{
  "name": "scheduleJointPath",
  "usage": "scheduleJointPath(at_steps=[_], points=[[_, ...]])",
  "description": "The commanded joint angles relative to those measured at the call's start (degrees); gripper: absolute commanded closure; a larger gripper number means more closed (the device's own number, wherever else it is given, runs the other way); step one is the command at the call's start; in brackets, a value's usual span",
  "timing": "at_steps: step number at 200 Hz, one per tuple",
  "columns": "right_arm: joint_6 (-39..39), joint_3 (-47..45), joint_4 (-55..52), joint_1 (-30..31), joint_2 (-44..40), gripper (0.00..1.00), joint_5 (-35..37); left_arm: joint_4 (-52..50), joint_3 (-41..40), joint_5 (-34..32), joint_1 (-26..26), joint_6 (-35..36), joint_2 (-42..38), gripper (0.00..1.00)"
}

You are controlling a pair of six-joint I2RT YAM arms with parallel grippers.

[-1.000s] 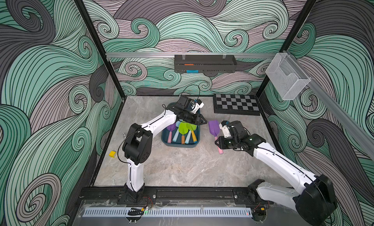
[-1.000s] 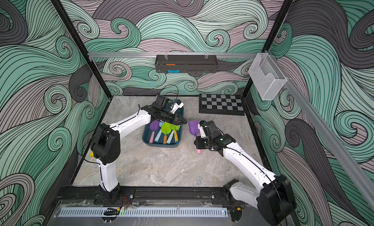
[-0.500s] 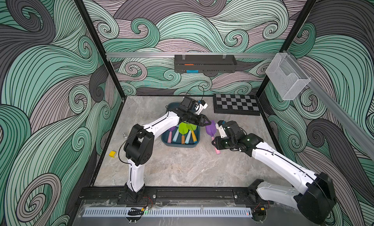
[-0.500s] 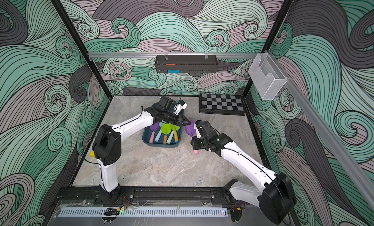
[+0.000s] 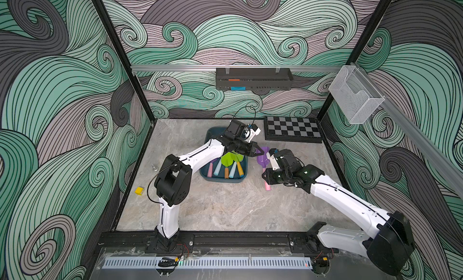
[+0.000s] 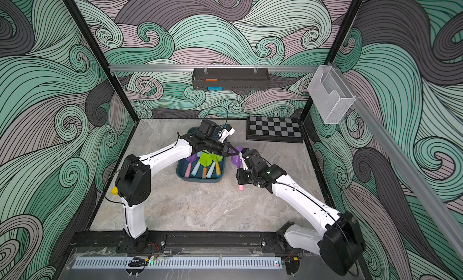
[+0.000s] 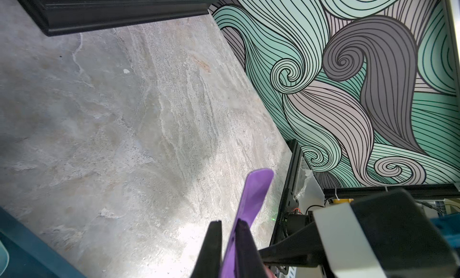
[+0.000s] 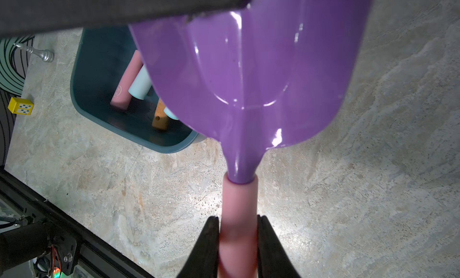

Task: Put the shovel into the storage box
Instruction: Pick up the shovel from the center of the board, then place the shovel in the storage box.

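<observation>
shovel: held just beside box, on right arm's side, not inside.
left gripper: jaws still apart around blade, likely taking it over.
right gripper: jaws flank handle; grip unclear.

Both top views look down from high in front on the whole desk. The wrist cameras sit close behind the left tool and the right tool, and both see the purple shovel.
</observation>
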Motion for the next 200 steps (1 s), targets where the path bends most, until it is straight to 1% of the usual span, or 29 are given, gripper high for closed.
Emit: scheduleJointPath(at_steps=[1,8,11,28,43,64,77,103,121,132,140,200], points=[[-0.77,-1.18,6.03,0.65,-4.58,0.53,0.82,-0.89,0.83,-0.41,-0.01,1.76,1.26,1.00],[-0.87,-1.71,6.46,0.63,-5.99,0.46,1.36,-1.38,1.47,-0.31,0.35,1.95,1.26,1.00],[-0.97,-1.89,6.56,0.66,-6.62,0.45,1.64,-1.66,1.79,-0.23,0.67,2.05,1.26,1.00],[-1.87,-3.09,6.47,0.66,-9.87,0.42,3.05,-3.62,4.03,0.61,2.99,2.63,1.22,1.00],[-2.28,-4.21,5.71,0.66,-11.84,0.40,4.64,-6.65,6.94,1.77,6.40,5.02,1.25,1.00],[-2.77,-5.40,3.86,0.17,-12.17,0.36,6.28,-14.89,13.69,4.67,12.26,9.14,2.24,1.00],[-2.53,-6.49,3.69,-0.73,-12.00,0.36,5.80,-20.09,17.57,6.42,15.52,12.52,3.17,1.00],[-2.34,-8.39,3.78,-3.31,-11.71,0.36,3.93,-32.85,25.42,4.52,19.94,21.61,6.68,1.00],[-2.64,-9.12,3.89,-4.61,-11.93,0.36,2.84,-39.92,29.53,-1.57,20.89,26.47,10.22,1.00],[-2.83,-9.47,4.04,-5.19,-12.07,0.36,2.43,-41.43,30.43,-5.46,20.92,27.48,11.75,1.00],[-2.94,-9.67,3.98,-5.43,-12.18,0.36,2.09,-41.30,30.36,-7.05,20.91,27.61,12.59,1.00],[-2.41,-12.82,4.66,-6.11,-13.16,0.35,1.57,-40.10,29.69,-8.74,20.86,27.00,18.64,1.00]])
